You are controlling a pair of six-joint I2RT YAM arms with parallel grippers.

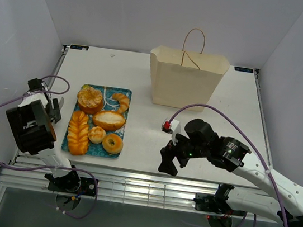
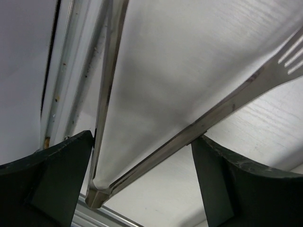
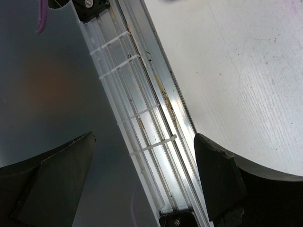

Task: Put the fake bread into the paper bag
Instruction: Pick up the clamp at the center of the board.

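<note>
— Six pieces of fake bread (image 1: 105, 121) lie on a blue-green tray (image 1: 101, 151), right?

— Yes. The tray sits on the left part of the desk (image 1: 237, 103). All the bread is on it.

— Where is the paper bag (image 1: 183, 87)?

— It stands upright at the far side of the desk, near the middle, with its mouth open at the top. It is well apart from the tray. I cannot see inside it.

— What about the left pincer (image 1: 53, 108)?

— It is just left of the tray, by the left edge of the desk. Its fingers (image 2: 57, 179) are spread wide, and shiny metal tongs (image 2: 222, 111) sit between them. Each leg of the tongs leans on the inside of one finger, but the pincer is not yet grasping the tongs.

— And the right pincer (image 1: 171, 162)?

— It hangs by the near edge of the desk, right of the tray, pointing down. It is released, with nothing between its fingers. Under it runs the metal rail (image 3: 156, 123) along the desk's near edge.
</note>
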